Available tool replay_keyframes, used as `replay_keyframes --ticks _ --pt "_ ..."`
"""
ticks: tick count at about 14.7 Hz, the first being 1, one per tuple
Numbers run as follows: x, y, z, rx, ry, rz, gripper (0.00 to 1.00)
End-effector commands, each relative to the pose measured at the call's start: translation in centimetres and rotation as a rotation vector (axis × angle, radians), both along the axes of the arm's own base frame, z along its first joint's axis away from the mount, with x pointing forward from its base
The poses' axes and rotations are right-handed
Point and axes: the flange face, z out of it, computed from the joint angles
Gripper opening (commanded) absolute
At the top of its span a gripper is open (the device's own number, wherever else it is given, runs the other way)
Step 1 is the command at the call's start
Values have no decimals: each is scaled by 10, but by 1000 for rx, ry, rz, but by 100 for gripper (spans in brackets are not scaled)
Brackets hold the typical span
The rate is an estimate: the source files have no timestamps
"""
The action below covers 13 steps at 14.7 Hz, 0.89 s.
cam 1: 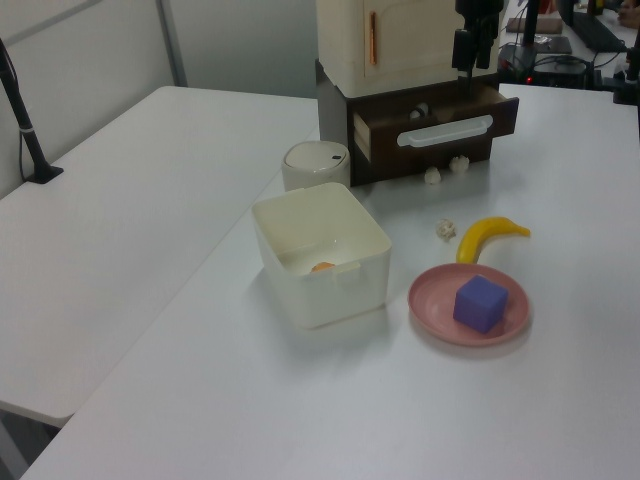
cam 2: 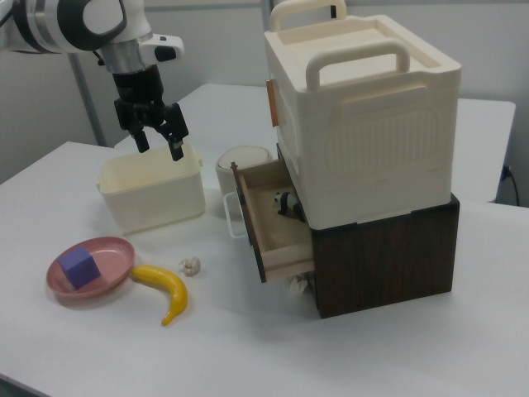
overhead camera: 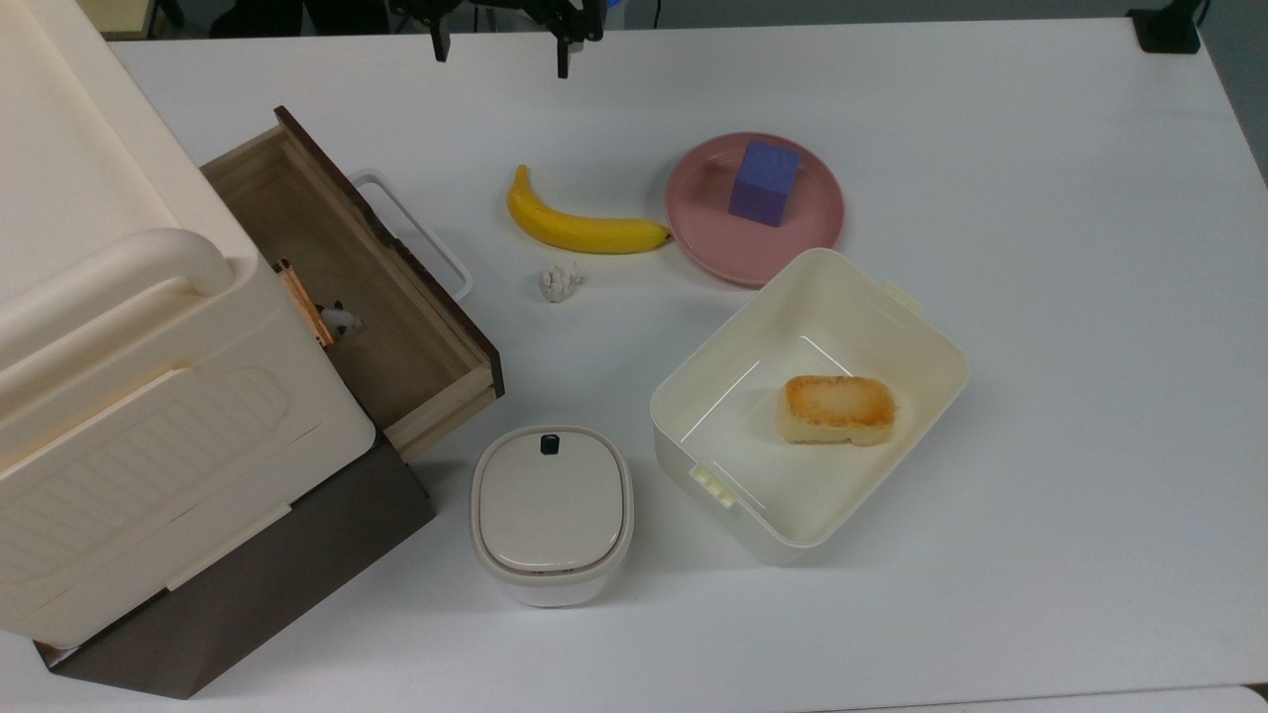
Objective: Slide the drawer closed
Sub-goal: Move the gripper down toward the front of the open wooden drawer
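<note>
The drawer (overhead camera: 396, 327) stands pulled out of the cream-and-brown cabinet (overhead camera: 149, 416). It is a light-wood tray with a dark brown front (cam 1: 440, 122) and a white loop handle (overhead camera: 421, 236). A small white-and-black figure (overhead camera: 340, 319) lies inside it. The drawer (cam 2: 273, 227) sticks out toward the right view's left. My gripper (overhead camera: 500, 54) hangs open and holds nothing, high over the table's far edge, well apart from the handle. In the left view the gripper (cam 1: 471, 50) hovers above the drawer's right part; in the right view the gripper (cam 2: 159, 145) hangs above the cream tub.
A banana (overhead camera: 580, 226), a small white crumpled lump (overhead camera: 558, 283) and a pink plate (overhead camera: 822, 233) with a purple cube (overhead camera: 764, 182) lie beyond the drawer front. A cream tub (overhead camera: 921, 327) holds a bread piece (overhead camera: 837, 408). A white lidded container (overhead camera: 551, 512) stands by the drawer's corner.
</note>
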Motion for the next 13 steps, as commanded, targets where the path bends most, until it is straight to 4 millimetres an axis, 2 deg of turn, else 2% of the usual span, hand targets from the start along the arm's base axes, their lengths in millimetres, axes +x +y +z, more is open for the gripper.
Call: replay_keyframes --ticks 1,3,4,5,7,8,10,13 --pt "-3 7 -5 2 4 21 100" --pt "-7 16 -14 -1 51 40 100" --pt "-9 18 -16 -5 69 39 85" --pt "-9 17 -17 -5 71 36 67" --pt "-8 16 -19 12 73 25 7" --pt "-9 17 -21 20 80 24 0" --pt "-11 16 -34 27 108 20 0" --pt "-11 9 -64 25 160 7 0"
